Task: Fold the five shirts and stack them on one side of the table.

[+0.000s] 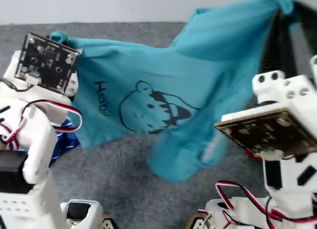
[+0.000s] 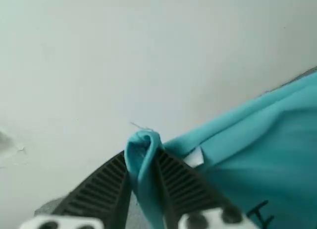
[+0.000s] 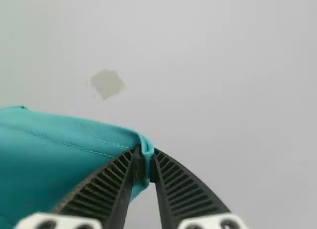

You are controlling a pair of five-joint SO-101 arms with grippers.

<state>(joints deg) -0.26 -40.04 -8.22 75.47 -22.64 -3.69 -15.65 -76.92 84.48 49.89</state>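
Left hand (image 2: 143, 150) and right hand (image 3: 144, 158) each clamp a corner of the teal shirt (image 1: 163, 85). A blue cloth (image 1: 64, 138) is mostly hidden behind the left arm (image 1: 30, 140).

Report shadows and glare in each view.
High view: even light, only a faint shadow on the grey table under the lower edge of the teal shirt, no glare. Left wrist view: left gripper dark against a pale, evenly lit wall. Right wrist view: right gripper likewise, no glare.
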